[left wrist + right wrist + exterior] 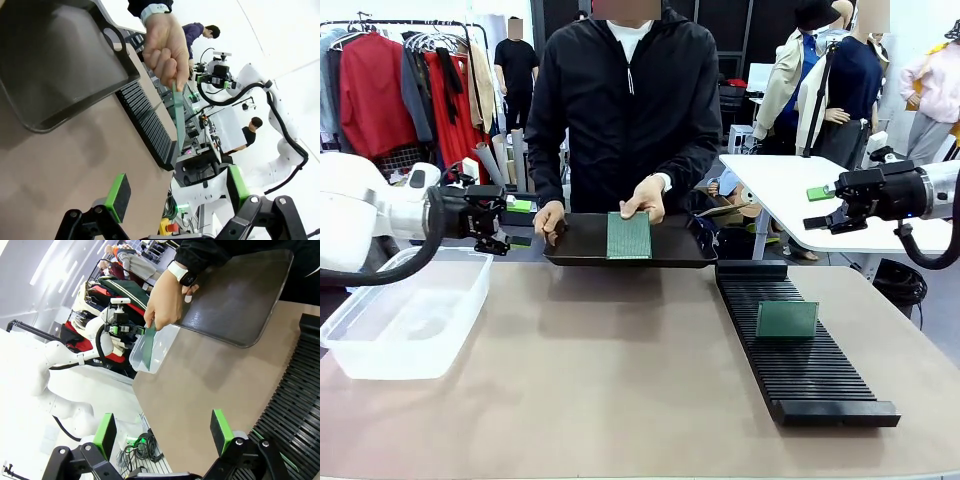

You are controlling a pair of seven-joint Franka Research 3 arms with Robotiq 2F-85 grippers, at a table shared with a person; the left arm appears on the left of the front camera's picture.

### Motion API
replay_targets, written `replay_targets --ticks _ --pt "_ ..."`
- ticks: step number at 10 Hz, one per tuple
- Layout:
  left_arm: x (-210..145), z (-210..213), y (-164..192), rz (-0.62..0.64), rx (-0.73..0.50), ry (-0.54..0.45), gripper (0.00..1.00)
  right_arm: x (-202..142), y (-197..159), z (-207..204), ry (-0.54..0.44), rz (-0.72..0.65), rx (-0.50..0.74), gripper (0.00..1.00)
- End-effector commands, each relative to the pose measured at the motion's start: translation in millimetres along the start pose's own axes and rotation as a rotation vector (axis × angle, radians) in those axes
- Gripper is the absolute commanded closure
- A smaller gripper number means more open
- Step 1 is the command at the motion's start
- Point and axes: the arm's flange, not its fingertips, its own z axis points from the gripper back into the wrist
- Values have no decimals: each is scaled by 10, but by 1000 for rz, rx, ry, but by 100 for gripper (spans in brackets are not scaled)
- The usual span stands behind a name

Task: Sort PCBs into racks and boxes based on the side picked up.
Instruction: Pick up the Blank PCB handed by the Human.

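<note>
A person's hand [645, 196] holds one PCB [629, 235] upright over the smooth black tray [582, 248], its dotted light-green face towards me. The left wrist view shows this PCB [179, 117] edge-on; in the right wrist view the PCB [148, 347] hangs from the hand in front of the box. A second PCB [787, 320] stands in the long slotted black rack [810, 375] at the right. The clear box [405, 315] sits at the left. My left gripper [520, 222] hovers open beside the tray's left end. My right gripper [817, 208] hangs open above and behind the rack.
The person's other hand [549, 218] rests on the tray's left edge. The brown tabletop [620, 380] lies bare between box and rack. A white table [775, 190] stands behind at the right, clothes racks at the far left.
</note>
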Motion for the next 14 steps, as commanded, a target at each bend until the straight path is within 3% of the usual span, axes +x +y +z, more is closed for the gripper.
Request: replay_targets --ticks 1,7,14 --pt "66 -162 77 -31 -29 -35 0 6 13 2 -1 2 0 0" --pt "-39 -680 106 -128 -55 -10 0 6 13 2 -1 2 0 0" --pt "-177 -1225 160 -116 -88 2 0 6 13 2 -1 2 0 0"
